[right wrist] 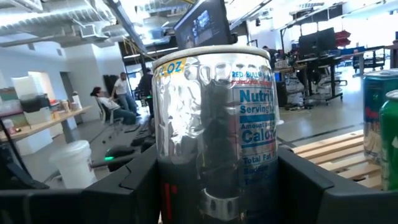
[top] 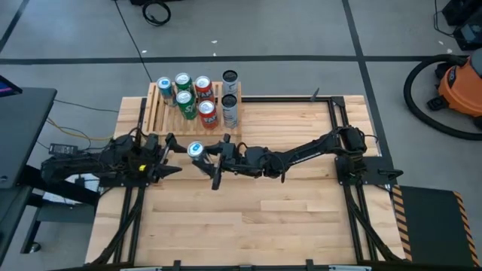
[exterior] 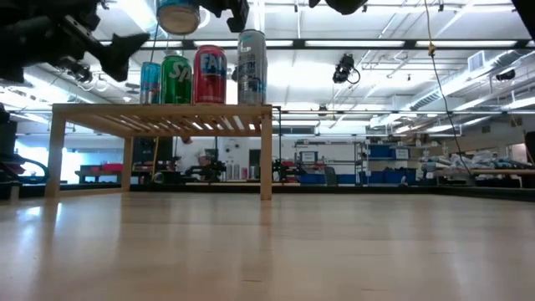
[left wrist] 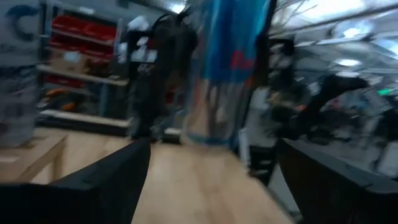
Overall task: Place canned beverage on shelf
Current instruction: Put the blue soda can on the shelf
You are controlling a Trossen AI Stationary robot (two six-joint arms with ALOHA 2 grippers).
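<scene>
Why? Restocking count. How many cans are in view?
8. Seven stand on the shelf: four in its far row, three in its near row. The eighth can is in the right gripper. None looks hidden.

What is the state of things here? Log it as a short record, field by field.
held can: blue and silver can, lifted off the table
holder: right gripper, shut on the can
left gripper: open, beside the can, empty
shelf: wooden rack at the table's far edge
cans on shelf: seven, upright
step left: set the held can on the shelf
</scene>
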